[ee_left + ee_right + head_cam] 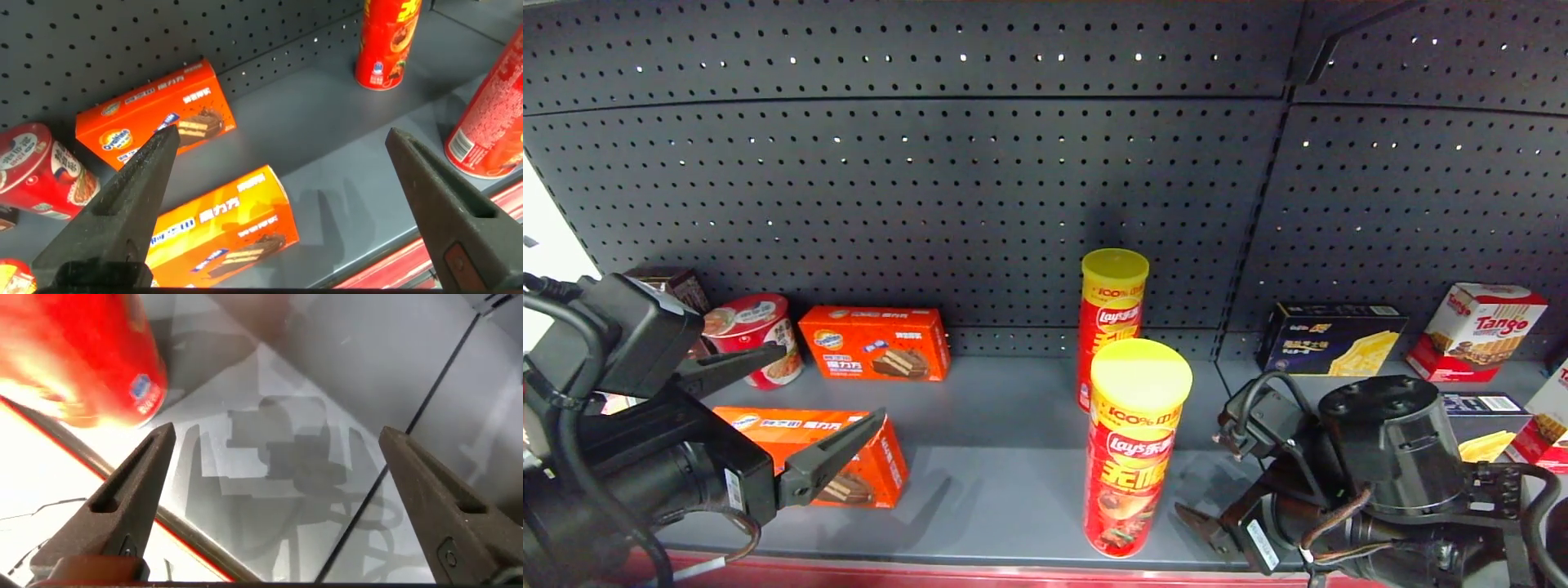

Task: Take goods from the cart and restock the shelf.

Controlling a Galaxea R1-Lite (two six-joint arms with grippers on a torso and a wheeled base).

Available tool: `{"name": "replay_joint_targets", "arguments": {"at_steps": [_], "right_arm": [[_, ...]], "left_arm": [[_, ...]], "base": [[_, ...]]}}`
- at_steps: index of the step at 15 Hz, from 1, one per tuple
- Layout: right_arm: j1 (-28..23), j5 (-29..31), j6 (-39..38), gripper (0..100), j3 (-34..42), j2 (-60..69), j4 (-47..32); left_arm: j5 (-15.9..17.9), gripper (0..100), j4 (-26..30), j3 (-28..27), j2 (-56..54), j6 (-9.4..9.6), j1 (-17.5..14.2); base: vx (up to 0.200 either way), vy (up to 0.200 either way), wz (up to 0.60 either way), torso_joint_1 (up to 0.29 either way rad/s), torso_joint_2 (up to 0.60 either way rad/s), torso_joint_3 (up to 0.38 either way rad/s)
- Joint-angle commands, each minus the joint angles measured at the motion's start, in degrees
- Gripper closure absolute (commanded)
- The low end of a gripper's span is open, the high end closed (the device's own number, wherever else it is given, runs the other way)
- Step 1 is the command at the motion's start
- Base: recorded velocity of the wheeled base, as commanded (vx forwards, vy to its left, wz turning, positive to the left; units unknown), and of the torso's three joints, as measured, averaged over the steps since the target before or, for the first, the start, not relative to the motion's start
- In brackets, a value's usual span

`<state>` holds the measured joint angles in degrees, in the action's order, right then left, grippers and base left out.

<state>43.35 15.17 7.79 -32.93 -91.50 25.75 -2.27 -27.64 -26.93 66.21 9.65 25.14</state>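
Chips can (1135, 449) upright near front edge of shelf (1005, 482), long axis vertical, second can (1112, 318) behind it. Right gripper (275, 433) spread wide, empty, low, just beside front can on robot's right, apart from it. Left gripper (282, 132) spread too, above front orange box (237, 220), farther away. Right arm nearer. Can looks placed.

Brand print and a percentage figure wrap the front chip can (1131, 457) and the rear chip can (1111, 318); left of them, the far orange box (876, 343) bears a logo.
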Motion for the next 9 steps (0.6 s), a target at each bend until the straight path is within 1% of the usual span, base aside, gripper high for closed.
{"name": "replay_joint_targets", "arguments": {"at_steps": [1,5,9], "right_arm": [[0.33,-0.05,0.03,0,-0.38,0.27,0.01],[2.09,-0.05,0.03,0,-1.0,-0.96,0.01],[2.09,-0.05,0.03,0,-1.61,-1.57,0.01]], "left_arm": [[-0.02,0,-0.05,0.74,-0.11,-0.07,0.0],[-0.02,0,-0.14,0.91,-0.2,-0.16,-0.09],[-0.02,0,-0.05,1.09,-0.2,-0.16,-0.09]], "base": [[0.0,0.0,0.0,0.0,0.0,0.0],[0.0,0.0,0.0,0.0,0.0,0.0],[0.0,0.0,0.0,0.0,0.0,0.0]]}}
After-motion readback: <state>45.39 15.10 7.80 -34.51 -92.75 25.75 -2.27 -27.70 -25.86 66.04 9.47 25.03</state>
